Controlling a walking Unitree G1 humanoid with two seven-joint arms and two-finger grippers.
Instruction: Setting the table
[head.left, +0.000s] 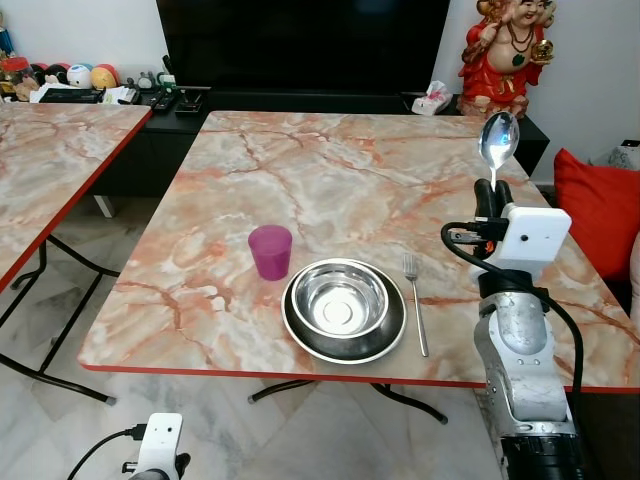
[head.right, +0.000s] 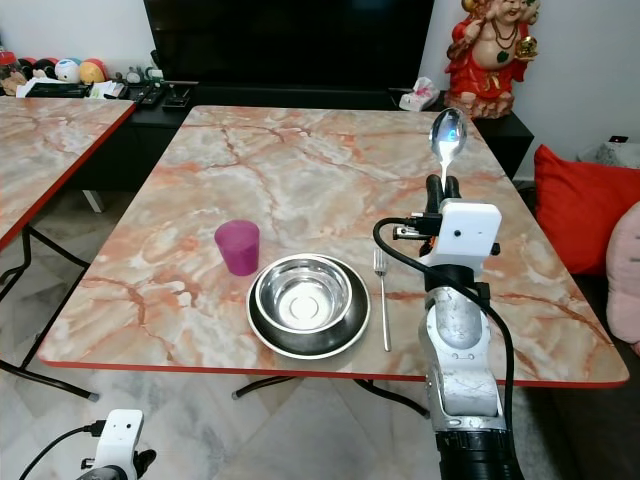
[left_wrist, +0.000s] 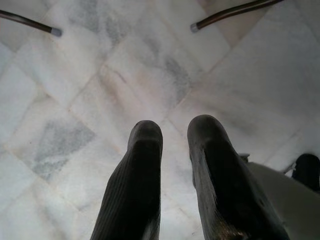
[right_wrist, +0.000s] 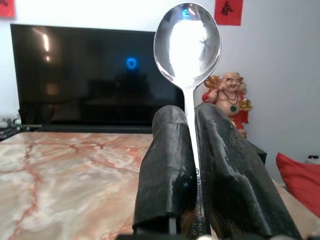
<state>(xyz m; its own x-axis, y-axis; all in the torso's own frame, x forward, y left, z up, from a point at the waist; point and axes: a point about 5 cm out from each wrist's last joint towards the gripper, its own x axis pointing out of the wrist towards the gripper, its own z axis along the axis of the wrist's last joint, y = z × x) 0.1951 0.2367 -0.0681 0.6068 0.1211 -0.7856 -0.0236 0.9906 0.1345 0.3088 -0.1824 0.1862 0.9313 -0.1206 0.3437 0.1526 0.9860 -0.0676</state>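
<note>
On the marble bench (head.left: 330, 160) you are seeing, from left to right, a purple cup (head.left: 270, 251), a steel bowl (head.left: 340, 300) nested in a dark plate (head.left: 345, 348), then a fork (head.left: 415, 315). Your left claw (left_wrist: 172, 135) is hanging low over the floor, fingers slightly spread. Your right claw (right_wrist: 189, 145) is pinching a spoon (head.left: 498, 140) upright above the bench's right side.
</note>
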